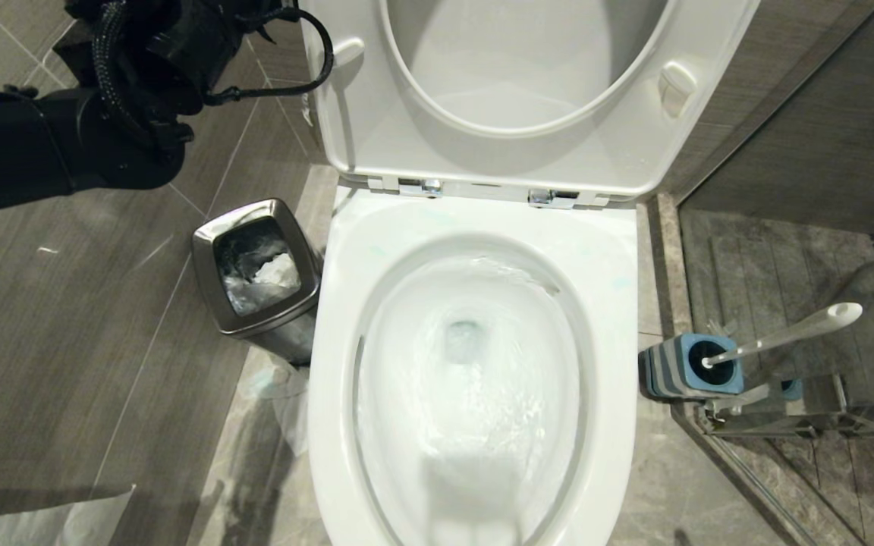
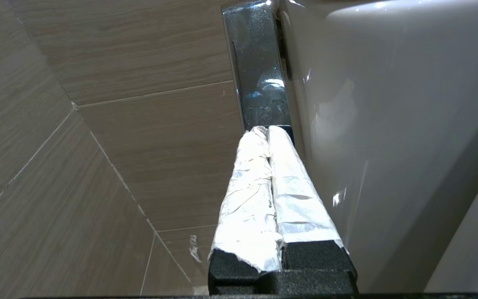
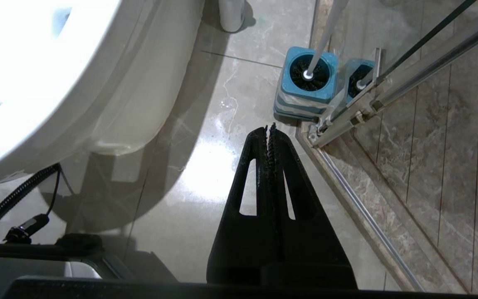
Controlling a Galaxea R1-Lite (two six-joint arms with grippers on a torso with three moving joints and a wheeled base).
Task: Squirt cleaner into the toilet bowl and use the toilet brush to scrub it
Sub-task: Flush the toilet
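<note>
White and glossy, one toilet bowl [image 1: 475, 364] fills the foreground of the head view, its seat and lid [image 1: 528, 91] tipped up against the tank and water swirling in the oval basin. One small steel waste bin [image 1: 259, 269] stands on the tiled floor just beside the bowl on the robot's left, holding a crumpled liner and white paper. One toilet brush [image 1: 786, 334] sits on the robot's right, near the bowl but apart from it, its bristle end down in one square blue-topped holder [image 1: 691, 368] and its white handle leaning away toward the glass shower partition [image 1: 809, 425], where the holder is mirrored as a second blue shape. One sheet of white paper [image 1: 42, 523] lies at the near left corner of the floor. Of the two grippers, the left gripper [image 2: 268, 131], its fingers wrapped in white tape, is pressed closed on nothing, raised close beside the toilet with its tips near a shiny chrome piece [image 2: 257, 66]. Low over the floor tiles, the right gripper [image 3: 270, 128] hangs with its black fingers meeting tip to tip, empty, pointing toward the brush holder.
</note>
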